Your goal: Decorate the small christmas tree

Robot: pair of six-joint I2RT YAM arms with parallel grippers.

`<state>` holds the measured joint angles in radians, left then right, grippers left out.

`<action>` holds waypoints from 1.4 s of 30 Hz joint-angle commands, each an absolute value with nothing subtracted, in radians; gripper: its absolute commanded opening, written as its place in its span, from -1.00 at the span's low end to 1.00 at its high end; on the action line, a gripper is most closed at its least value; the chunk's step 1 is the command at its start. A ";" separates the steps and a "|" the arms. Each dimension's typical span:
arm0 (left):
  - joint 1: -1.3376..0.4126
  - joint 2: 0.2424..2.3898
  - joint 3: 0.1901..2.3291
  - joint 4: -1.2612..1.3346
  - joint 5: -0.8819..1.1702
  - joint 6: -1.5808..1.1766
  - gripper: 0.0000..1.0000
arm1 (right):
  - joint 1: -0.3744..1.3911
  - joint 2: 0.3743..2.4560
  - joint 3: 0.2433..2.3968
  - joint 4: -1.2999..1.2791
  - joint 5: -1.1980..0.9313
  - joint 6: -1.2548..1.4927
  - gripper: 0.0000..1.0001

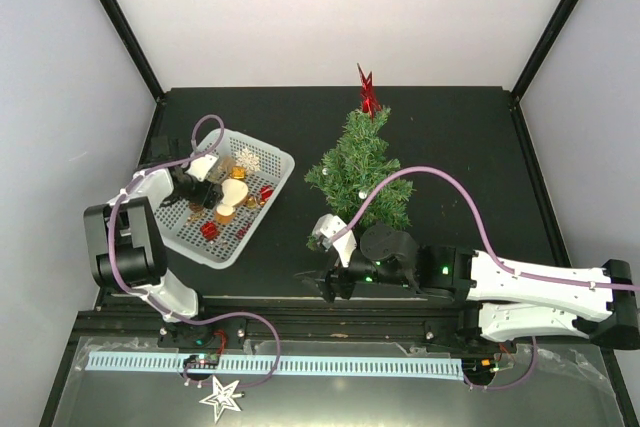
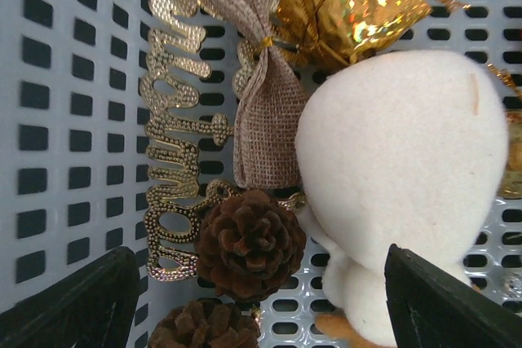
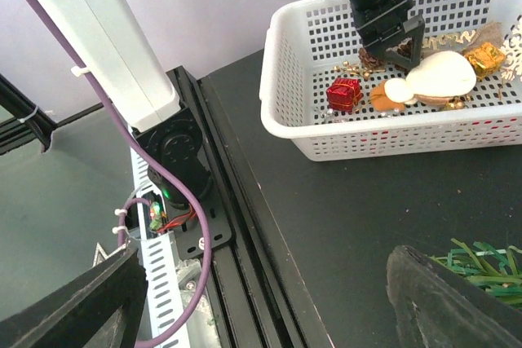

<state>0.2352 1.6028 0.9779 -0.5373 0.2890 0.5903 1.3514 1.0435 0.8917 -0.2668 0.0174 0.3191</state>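
Observation:
The small christmas tree stands at mid-table with a red star on its top. My left gripper is down inside the white basket, open. In the left wrist view it hangs open over a brown pine cone, with a second cone below and a white plush ornament by the right finger. My right gripper is open and empty, low over the table in front of the tree; the right wrist view shows nothing between its fingers.
The basket also holds a gold script ornament, a burlap bow, a gold gift box and a red gift box. A white star lies on the frame below the table's front rail.

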 commanded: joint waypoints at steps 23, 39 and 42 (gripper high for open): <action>0.230 1.587 0.925 -0.443 0.324 0.562 -0.31 | 1.355 1.056 0.953 -0.233 0.094 0.326 0.64; 0.231 1.695 0.955 -0.406 0.319 0.545 -0.03 | 1.355 1.049 0.962 -0.236 0.079 0.337 0.64; 0.230 1.690 0.958 -0.408 0.326 0.544 -0.26 | 1.356 1.057 0.957 -0.231 0.077 0.339 0.64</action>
